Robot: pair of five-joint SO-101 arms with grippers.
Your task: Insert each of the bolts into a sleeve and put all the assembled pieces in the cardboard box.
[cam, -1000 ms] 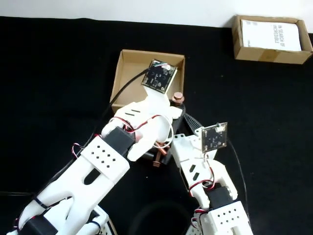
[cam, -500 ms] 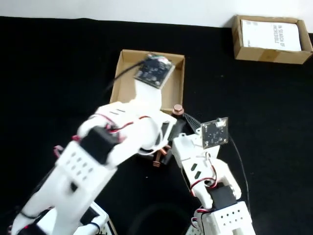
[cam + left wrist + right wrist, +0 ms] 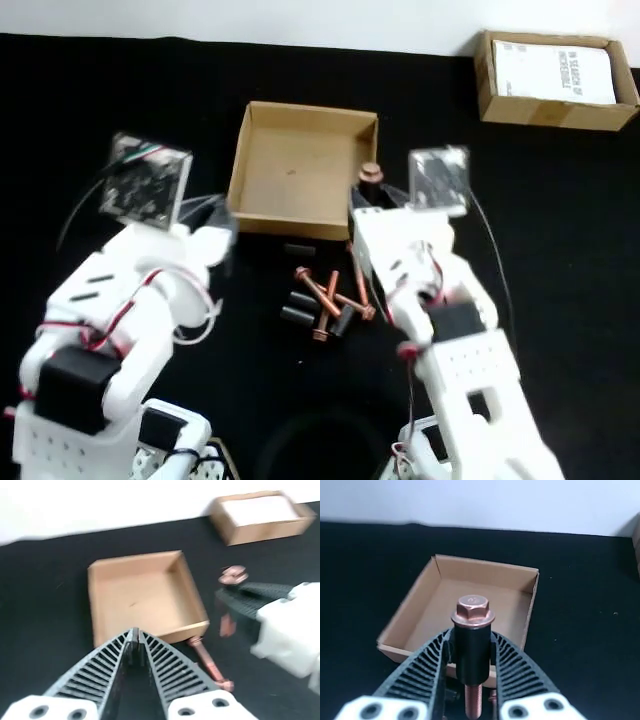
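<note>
1. Box (image 3: 303,110): an open cardboard box is set on the black table (image 3: 120,90), opening upward. It is also seen past the fingers in the left wrist view (image 3: 134,559) and the right wrist view (image 3: 485,575).
2. Right gripper (image 3: 471,641): the fingers are closed around a black sleeve (image 3: 471,656). A copper bolt (image 3: 472,611) is seated in it, its hex head resting on the sleeve's upper end and its threaded shank protruding from the lower end. The piece is held upright.
3. In the high view the same bolt head (image 3: 370,172) is seen from above, close to the box's right wall. Whether it is over that wall or just beside it cannot be told.
4. Left gripper (image 3: 136,636): the fingers are pressed together with nothing between them, and are pointed toward the box from its left side.
5. Loose bolts (image 3: 331,290) and loose sleeves (image 3: 297,317) are scattered together on the table, just in front of the box's near wall and between the two arms.
6. In the left wrist view the right gripper (image 3: 248,596) is shown from the side, with the bolt head above its fingers, and one loose bolt (image 3: 206,661) is seen lying near the box's corner.
7. Second box (image 3: 550,113): it is placed at the table's far right corner, well apart, and a white sheet (image 3: 553,70) is laid in it. The sheet is printed, but the print is too small to be read.
</note>
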